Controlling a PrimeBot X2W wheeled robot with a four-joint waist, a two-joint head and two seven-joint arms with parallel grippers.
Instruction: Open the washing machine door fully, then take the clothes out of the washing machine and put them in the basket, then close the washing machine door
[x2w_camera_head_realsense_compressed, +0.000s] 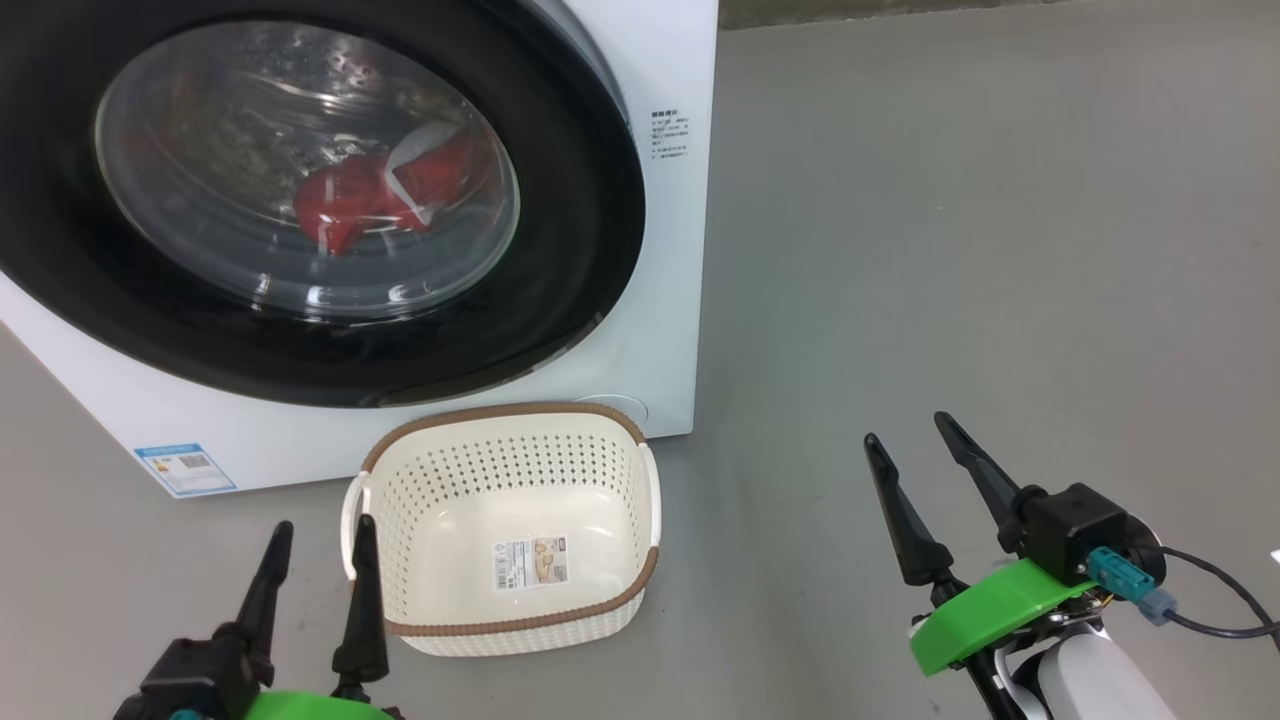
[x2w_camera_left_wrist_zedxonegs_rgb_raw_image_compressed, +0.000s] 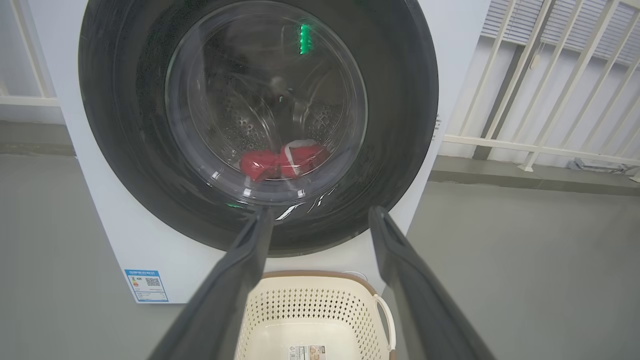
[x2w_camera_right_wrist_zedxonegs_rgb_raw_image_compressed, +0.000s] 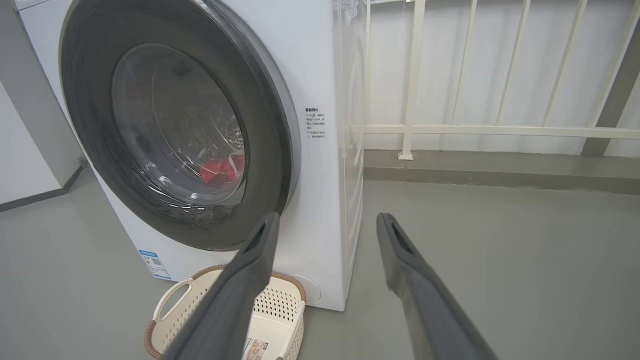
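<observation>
Step 1 not started: washing machine door (x2w_camera_head_realsense_compressed: 575, 250) sits shut against the front of the washing machine (x2w_camera_head_realsense_compressed: 670, 80). Clothes (x2w_camera_head_realsense_compressed: 370, 200) are inside the washing machine, a red heap low in the drum, seen through the door glass. Basket (x2w_camera_head_realsense_compressed: 480, 470) is on the floor (x2w_camera_head_realsense_compressed: 950, 250), touching or almost touching the washing machine's front at the base, below the door's lower right. It's empty apart from its label.

Hands:
- left hand (x2w_camera_head_realsense_compressed: 324, 523): 2 fingers spread apart, nothing held. It is in front of the washing machine, just beside the basket's left handle, pointing at the door's lower rim.
- right hand (x2w_camera_head_realsense_compressed: 906, 427): 2 fingers spread apart, nothing held. It is off the washing machine's front right corner, over bare floor, well apart from the door.

What matters: which edge of the door swings. No hinge or handle is visible. The right wrist view shows a grey lip (x2w_camera_right_wrist_zedxonegs_rgb_raw_image_compressed: 295, 145) standing proud along the door's right edge, so my read is that this is the pull side. That edge lies up and to the left of the right hand, and the right hand is the nearer 1. It has a clear path, while the basket sits in front of the left hand.

Risk: the door's swing arc may pass over the basket, so check clearance.
</observation>
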